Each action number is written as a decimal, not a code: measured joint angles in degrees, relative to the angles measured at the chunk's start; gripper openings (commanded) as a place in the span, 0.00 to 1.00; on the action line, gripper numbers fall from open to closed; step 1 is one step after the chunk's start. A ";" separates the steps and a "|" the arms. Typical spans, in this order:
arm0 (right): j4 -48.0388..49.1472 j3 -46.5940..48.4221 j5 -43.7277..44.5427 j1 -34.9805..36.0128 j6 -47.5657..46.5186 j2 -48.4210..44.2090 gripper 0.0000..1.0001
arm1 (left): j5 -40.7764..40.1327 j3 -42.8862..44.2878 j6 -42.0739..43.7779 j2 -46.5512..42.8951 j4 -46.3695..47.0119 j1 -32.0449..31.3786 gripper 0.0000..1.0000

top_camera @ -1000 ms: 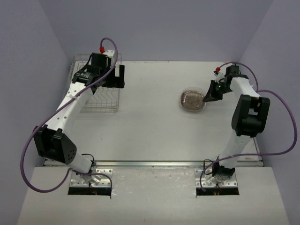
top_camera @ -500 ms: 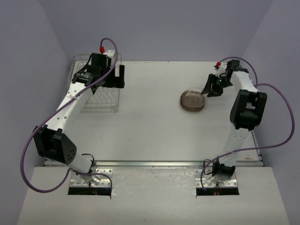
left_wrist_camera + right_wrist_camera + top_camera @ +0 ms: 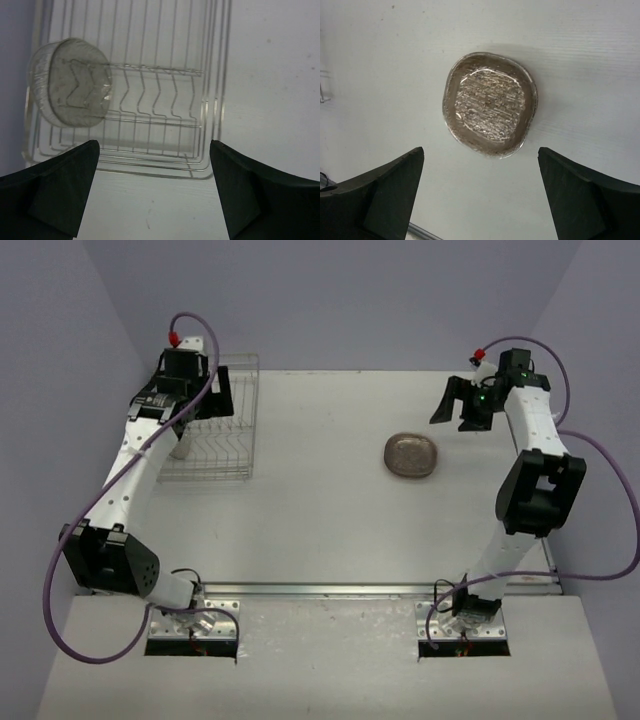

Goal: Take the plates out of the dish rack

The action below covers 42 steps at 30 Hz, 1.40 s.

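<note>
The silver wire dish rack (image 3: 222, 430) stands at the table's far left. In the left wrist view the dish rack (image 3: 165, 100) holds a pale translucent plate (image 3: 70, 82) standing on edge at its left end. My left gripper (image 3: 203, 390) hovers over the rack; it (image 3: 155, 192) is open and empty, with the plate ahead and to its left. A smoky brown plate (image 3: 411, 454) lies flat on the table at right centre. My right gripper (image 3: 462, 405) is open and empty, raised just right of it. In the right wrist view the plate (image 3: 490, 102) lies ahead of the open gripper (image 3: 480, 195).
The white table (image 3: 320, 530) is boxed in by purple walls at the back and sides. A metal rail (image 3: 350, 590) runs along its near edge between the arm bases. Purple cables loop beside both arms.
</note>
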 measured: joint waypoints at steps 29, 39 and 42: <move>12.81 -31.65 4.97 16.69 -0.87 -25.37 0.99 | -8.93 11.33 19.71 23.76 2.00 17.71 0.34; 13.13 -32.48 4.92 16.69 -0.95 -25.37 0.99 | -8.48 13.31 21.41 26.20 1.50 17.71 0.30; 13.13 -32.48 4.90 16.69 -0.95 -25.22 0.99 | -8.29 13.29 21.93 27.42 1.48 17.71 0.30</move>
